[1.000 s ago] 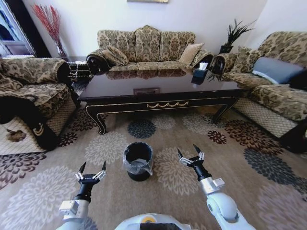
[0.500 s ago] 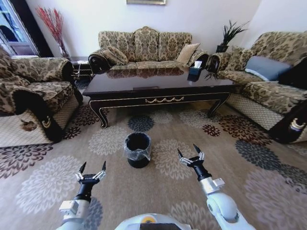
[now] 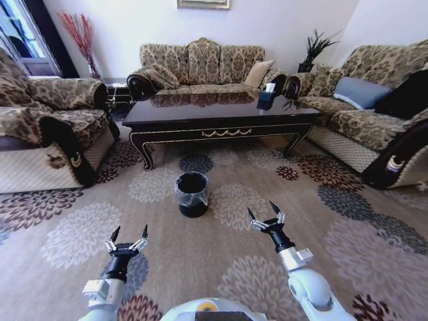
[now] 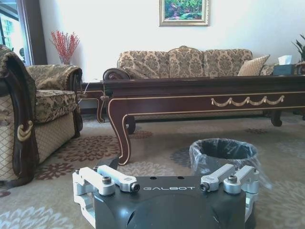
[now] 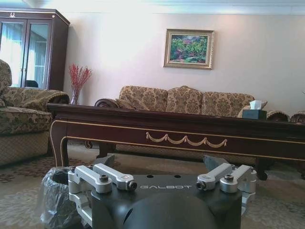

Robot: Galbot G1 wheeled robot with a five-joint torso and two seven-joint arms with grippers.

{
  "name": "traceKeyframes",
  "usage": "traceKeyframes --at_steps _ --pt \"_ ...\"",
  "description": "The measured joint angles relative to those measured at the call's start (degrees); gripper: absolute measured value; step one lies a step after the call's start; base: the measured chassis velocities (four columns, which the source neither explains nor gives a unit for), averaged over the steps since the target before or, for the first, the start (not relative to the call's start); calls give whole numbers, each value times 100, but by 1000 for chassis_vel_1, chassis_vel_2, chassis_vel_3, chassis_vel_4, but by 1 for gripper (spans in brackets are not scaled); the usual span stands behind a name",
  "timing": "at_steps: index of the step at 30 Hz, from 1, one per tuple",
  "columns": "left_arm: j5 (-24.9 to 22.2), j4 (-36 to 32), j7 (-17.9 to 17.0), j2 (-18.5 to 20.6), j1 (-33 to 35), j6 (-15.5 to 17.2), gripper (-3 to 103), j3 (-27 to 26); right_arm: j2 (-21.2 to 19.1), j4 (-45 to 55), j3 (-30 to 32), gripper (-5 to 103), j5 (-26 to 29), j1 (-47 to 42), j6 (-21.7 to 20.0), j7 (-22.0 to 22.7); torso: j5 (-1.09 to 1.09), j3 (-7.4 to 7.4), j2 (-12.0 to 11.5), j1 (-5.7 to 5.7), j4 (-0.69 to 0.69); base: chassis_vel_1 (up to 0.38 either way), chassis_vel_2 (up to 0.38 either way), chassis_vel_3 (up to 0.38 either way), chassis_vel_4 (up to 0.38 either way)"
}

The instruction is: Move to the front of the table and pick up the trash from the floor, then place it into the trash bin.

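Centrally, trash bin (image 3: 192, 194) stands on floor (image 3: 321, 221) before table (image 3: 221, 114); left gripper (image 3: 128, 237) and right gripper (image 3: 263, 215) hover low, fingers spread wide, empty.

Trash bin (image 4: 224, 153) on floor (image 4: 157, 143) before table (image 4: 200, 95).

Room had plain white walls (image 3: 281, 23) with a framed landscape painting (image 5: 188, 48) hung above a three-seat patterned sofa (image 3: 200, 67). Matching sofas flanked both sides: one at left (image 3: 47, 134), one at right (image 3: 374, 114) carrying a grey cushion (image 3: 361, 92). Red dried branches in a vase (image 4: 64, 46) stood in the back left corner, beside a bright window (image 4: 8, 36). A potted plant (image 3: 314, 50) sat back right. A dark glass-door cabinet (image 5: 28, 47) stood by the wall.
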Motion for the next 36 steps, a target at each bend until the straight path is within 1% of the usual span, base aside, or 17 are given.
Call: traceKeyframes --at_steps 6,11,12,13,14,15,19,23,26,27,29,30,31,33,35,36 --pt "0 0 0 0 -1 0 100 0 0 0 0 100 0 0 0 0 -3 0 0 0 1 209 -216 -197 223" --pt "0 0 0 0 -1 0 100 0 0 0 0 100 0 0 0 0 0 0 0 0 0 244 -238 -272 240" --pt "0 0 0 0 -1 0 100 0 0 0 0 100 0 0 0 0 0 0 0 0 0 244 -266 -288 250" --pt "0 0 0 0 -1 0 100 0 0 0 0 100 0 0 0 0 -5 0 0 0 0 244 -241 -288 250" --pt "0 0 0 0 -1 0 100 0 0 0 0 100 0 0 0 1 -3 0 0 0 1 259 -241 -291 254" --pt "0 0 0 0 -1 0 100 0 0 -1 0 100 0 0 0 0 0 0 0 0 0 284 -260 -291 280" --pt "0 1 0 0 -1 0 100 0 0 0 0 100 0 0 0 0 -4 0 0 0 0 292 -315 -291 289" --pt "0 0 0 0 -1 0 100 0 0 0 0 100 0 0 0 0 -1 0 0 0 0 340 -311 -318 343" --pt "-1 1 0 0 0 1 100 1 0 -1 0 100 -1 0 1 0 -5 -1 0 -1 2 325 -344 -337 356" --pt "0 0 0 0 0 0 100 1 0 0 -1 100 -1 -1 1 0 1 -2 0 -1 -1 309 -332 -336 299" --pt "-1 0 0 0 -1 1 100 1 0 -1 0 100 0 -1 1 1 4 -1 0 -1 -2 309 -332 -344 299" --pt "-1 0 0 0 0 0 100 1 0 -1 -1 100 0 -1 1 0 3 0 0 0 -2 307 -343 -352 299" --pt "-1 1 0 0 -1 1 100 1 0 -1 0 100 0 -1 1 1 -7 1 0 0 -1 307 -294 -327 306" --pt "-1 0 0 0 -1 0 100 1 0 -1 -1 100 0 0 1 0 -6 0 0 0 0 290 -294 -304 294" --pt "-1 0 0 0 -1 0 100 1 0 -1 -1 100 0 0 2 0 3 0 0 0 0 310 -273 -304 305" --pt "-1 1 0 0 -1 -1 100 1 0 -1 -1 100 0 0 1 0 -4 0 0 0 1 297 -307 -299 329"
